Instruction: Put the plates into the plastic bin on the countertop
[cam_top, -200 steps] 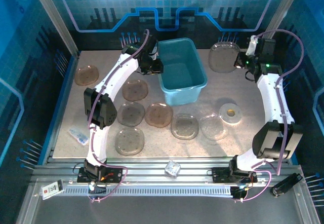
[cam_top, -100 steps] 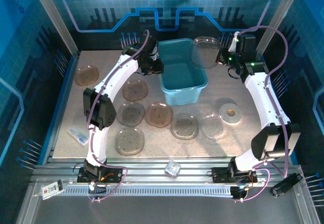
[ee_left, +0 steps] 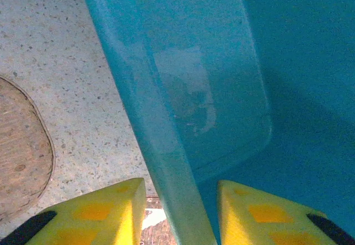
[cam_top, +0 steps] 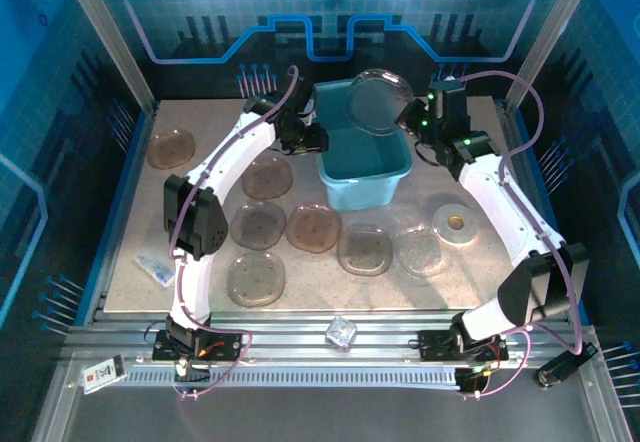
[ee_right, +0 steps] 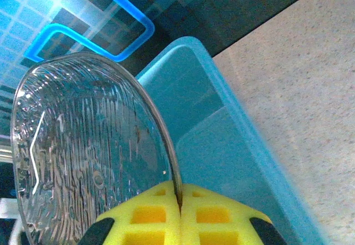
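1. One small clear cube (cam_top: 341, 333) to log on the near metal rail (cam_top: 300, 320); at the near left, a small tag (cam_top: 100, 373), marks too small to read.
2. Count seven plates (cam_top: 314, 227) flat on the countertop (cam_top: 320, 287): five in the nearer rows, two farther left. All well apart from both claws, all yet to move.
3. Also note a blue-and-white packet (cam_top: 157, 267) at the left edge, print unreadable, and a white ring (cam_top: 456, 223) at right, not counted as a plate.
4. Farther back, find the plastic bin (cam_top: 365, 190) upright, with the left gripper (cam_top: 314, 141) astride its left wall: fingers spread to either side of the rim, a gap showing, nothing grasped.
5. Find the right gripper (ee_right: 178, 196) clenched on the rim of one clear plate (ee_right: 89, 151), held on edge, tilted, above the bin's far rim, not yet inside.
6. Cannot confirm any plate on the bin floor, pale and smeared in the left wrist view. Judge the task early: one plate in hand, seven waiting, none confirmed delivered.
7. Farthest, see a back wall (cam_top: 200, 2) with blue line pattern and gear outline; no brand or legible writing anywhere.
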{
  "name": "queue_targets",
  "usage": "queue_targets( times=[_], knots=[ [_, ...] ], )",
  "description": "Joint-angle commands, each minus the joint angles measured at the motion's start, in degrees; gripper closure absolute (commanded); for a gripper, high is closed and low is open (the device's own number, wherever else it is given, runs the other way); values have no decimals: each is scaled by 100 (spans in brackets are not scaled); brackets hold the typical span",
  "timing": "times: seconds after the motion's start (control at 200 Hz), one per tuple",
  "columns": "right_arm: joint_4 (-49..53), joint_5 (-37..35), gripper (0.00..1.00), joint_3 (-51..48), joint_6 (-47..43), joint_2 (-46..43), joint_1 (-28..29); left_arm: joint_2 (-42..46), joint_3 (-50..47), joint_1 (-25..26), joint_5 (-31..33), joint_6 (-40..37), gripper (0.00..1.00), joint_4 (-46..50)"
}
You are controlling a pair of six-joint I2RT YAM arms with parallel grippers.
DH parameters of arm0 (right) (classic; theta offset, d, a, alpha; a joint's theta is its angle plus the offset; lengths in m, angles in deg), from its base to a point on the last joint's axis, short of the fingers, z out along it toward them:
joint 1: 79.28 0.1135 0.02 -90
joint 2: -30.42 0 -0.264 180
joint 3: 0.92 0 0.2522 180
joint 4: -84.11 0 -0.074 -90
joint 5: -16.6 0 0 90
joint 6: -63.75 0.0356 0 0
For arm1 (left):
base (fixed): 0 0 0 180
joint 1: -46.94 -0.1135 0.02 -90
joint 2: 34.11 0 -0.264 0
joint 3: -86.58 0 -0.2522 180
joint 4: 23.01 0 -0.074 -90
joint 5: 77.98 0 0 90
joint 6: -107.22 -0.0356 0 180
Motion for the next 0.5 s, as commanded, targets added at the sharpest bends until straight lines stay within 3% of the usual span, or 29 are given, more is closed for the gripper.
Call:
queue_targets(
  times=[0.0,0.215,0.33,0.495],
  knots=[
    [-14,-809,100,168,985,-10,319,494,-9,-6,60,99,59,-114],
    [507,-1537,100,308,2533,263,821,987,-343,-389,131,181,56,-348],
    [1132,-2086,100,750,3276,597,1120,1301,-674,-703,23,238,54,-566],
    [1668,-2331,100,1334,4211,1241,1436,1575,-1012,-1056,-70,161,53,-679]
  ],
)
